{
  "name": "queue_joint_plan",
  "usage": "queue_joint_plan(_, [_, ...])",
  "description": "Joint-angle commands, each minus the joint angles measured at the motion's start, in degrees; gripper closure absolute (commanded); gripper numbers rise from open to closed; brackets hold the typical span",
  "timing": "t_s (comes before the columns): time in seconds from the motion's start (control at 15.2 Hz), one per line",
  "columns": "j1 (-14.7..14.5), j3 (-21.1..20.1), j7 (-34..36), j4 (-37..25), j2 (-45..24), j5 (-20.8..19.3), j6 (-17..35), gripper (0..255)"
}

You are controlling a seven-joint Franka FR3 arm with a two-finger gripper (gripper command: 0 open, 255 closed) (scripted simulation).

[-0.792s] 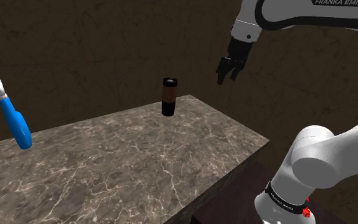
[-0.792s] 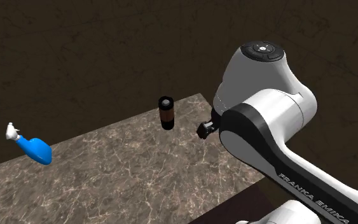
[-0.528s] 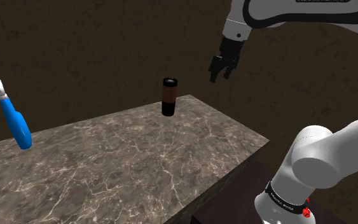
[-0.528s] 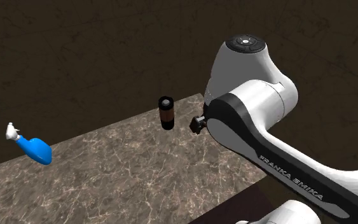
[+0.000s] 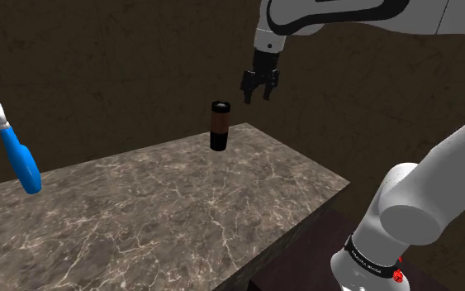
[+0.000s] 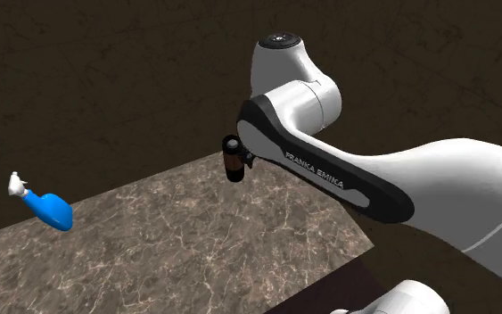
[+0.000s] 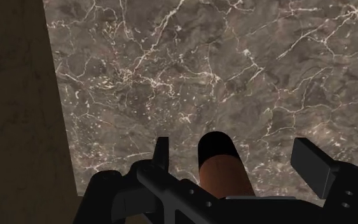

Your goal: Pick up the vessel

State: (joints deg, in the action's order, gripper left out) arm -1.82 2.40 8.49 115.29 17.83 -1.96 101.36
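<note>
The vessel (image 5: pixel 219 126) is a brown cylinder with a black cap and black base. It stands upright near the far corner of the dark marble table (image 5: pixel 173 211). My gripper (image 5: pixel 257 89) hangs in the air, above the vessel and off to the shoulder view's right, not touching it. In the wrist view the vessel (image 7: pixel 220 167) shows from above, in line with the gap between the fingers. My gripper (image 7: pixel 236 159) is open and holds nothing. The white arm covers part of the vessel (image 6: pixel 232 159) in the second exterior view.
A blue spray bottle (image 5: pixel 21 155) with a white nozzle leans at the table's far left edge, also visible as the bottle (image 6: pixel 47 210). The table's corner and edge (image 7: pixel 60 127) lie close beside the vessel. Dark walls stand behind.
The arm has swung towards the shoulder view's left, bringing the gripper from well right of the vessel to just above and beside it. The vessel and bottle have not moved.
</note>
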Motion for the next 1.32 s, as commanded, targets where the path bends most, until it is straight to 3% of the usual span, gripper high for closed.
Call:
queue_joint_plan(0.0, [-0.11, 0.05, 0.20, -4.72, -5.51, 0.52, -0.13, 0])
queue_joint_plan(0.53, [-0.18, 0.10, 0.98, -27.51, -27.03, 2.73, -4.92, 0])
queue_joint_plan(1.19, [-0.18, 0.06, 0.97, -22.12, -27.45, 2.79, 0.78, 0])
queue_joint_plan(1.25, [-0.18, 0.06, 0.97, -22.14, -27.42, 2.79, 0.74, 255])
